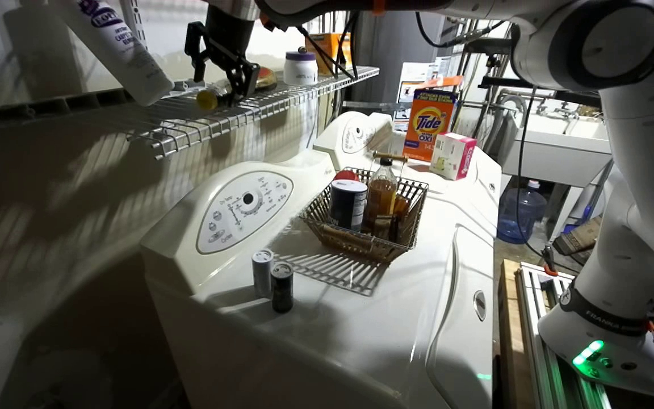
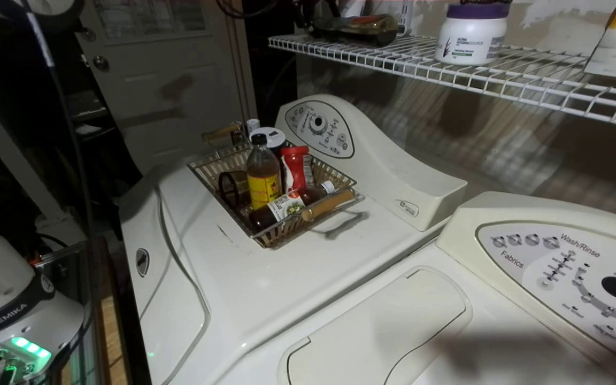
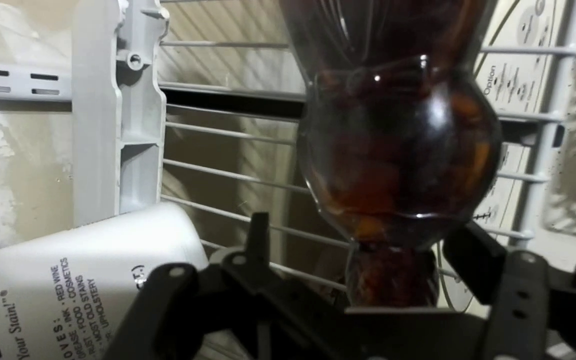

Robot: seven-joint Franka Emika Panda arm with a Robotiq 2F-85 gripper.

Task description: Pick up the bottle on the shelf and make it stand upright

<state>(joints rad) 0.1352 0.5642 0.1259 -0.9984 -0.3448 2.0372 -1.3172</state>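
The bottle (image 1: pixel 266 80) lies on its side on the white wire shelf (image 1: pixel 213 133). An exterior view shows its yellow cap end toward the camera; the bottle (image 2: pixel 364 29) and shelf (image 2: pixel 500 85) also show in an exterior view. My gripper (image 1: pixel 219 84) is over the bottle's neck end, fingers pointing down. In the wrist view the gripper (image 3: pixel 363 237) is open, with the neck of the dark red-brown bottle (image 3: pixel 400 150) between the fingers. The neck is nearer the right finger; a wide gap shows on the left. The cap is hidden behind the gripper there.
A large white bottle with purple print (image 1: pixel 117 48) leans close beside the gripper. A white jar with purple lid (image 1: pixel 301 68) and an orange box (image 1: pixel 332 51) stand farther along the shelf. Below, a wire basket (image 1: pixel 338 236) and two small jars (image 1: pixel 283 287) stand on the dryer.
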